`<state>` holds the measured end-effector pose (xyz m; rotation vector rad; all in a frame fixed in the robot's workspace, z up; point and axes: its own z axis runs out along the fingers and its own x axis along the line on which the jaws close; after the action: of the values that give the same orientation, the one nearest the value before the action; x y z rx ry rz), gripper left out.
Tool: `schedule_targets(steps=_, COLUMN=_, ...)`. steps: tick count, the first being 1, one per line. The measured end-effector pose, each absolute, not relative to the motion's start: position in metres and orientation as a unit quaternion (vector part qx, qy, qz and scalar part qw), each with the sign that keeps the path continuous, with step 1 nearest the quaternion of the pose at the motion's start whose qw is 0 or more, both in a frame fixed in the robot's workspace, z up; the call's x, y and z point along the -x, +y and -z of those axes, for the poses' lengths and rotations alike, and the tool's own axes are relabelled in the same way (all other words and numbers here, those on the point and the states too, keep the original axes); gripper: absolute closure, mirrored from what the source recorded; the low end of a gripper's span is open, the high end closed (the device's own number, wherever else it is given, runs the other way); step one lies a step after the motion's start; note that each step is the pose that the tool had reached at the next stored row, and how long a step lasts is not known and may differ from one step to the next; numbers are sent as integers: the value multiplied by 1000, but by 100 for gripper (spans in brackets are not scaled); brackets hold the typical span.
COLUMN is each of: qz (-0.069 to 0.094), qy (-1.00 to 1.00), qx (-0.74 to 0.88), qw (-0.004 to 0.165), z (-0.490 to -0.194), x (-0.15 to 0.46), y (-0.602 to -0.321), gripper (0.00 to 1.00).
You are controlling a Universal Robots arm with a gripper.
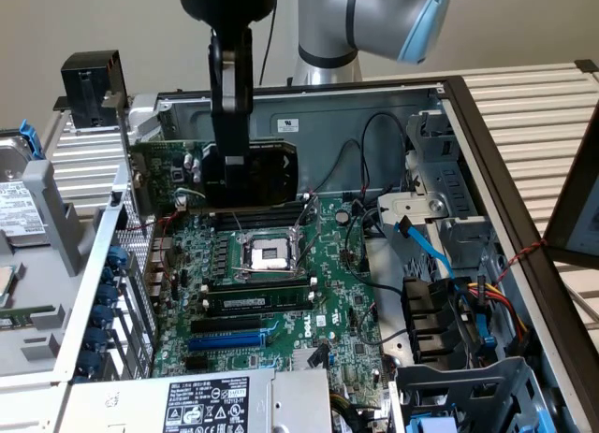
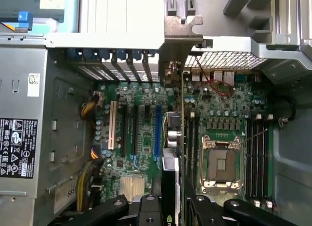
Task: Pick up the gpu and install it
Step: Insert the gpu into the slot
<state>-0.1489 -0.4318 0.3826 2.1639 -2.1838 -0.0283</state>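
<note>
I have the hand (image 1: pixel 227 176) pinching the gpu (image 1: pixel 267 169), a small card with a black rectangular shroud on a green circuit board. It hangs on edge inside the open grey metal computer case (image 1: pixel 309 101), above the green motherboard (image 1: pixel 281 293) and on the near side of the square silver processor socket (image 1: pixel 271 255). I hold it upright like this so that its lower edge faces the board and its bent silver metal bracket (image 2: pixel 181 38) points at the slotted rear wall of the case.

In the wrist view the card (image 2: pixel 170 177) runs edge-on between the long blue expansion slot (image 2: pixel 157 131) and the socket. It appears to sit clear of the board, not seated, though I cannot judge the gap from here.

The hand covers the middle of the shroud in the exterior view. The card's connector edge is hidden in both views. I cannot read the faint lettering, nor tell which slot lies directly underneath.
</note>
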Motion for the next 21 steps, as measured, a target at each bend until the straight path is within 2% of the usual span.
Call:
schedule_targets(steps=12, qz=0, qy=-711, qx=-703, qw=24, z=-367, x=158, y=-448, gripper=73)
schedule_targets(steps=21, qz=-7, qy=-716, qx=-698, qw=17, z=-357, x=157, y=-449, gripper=73)
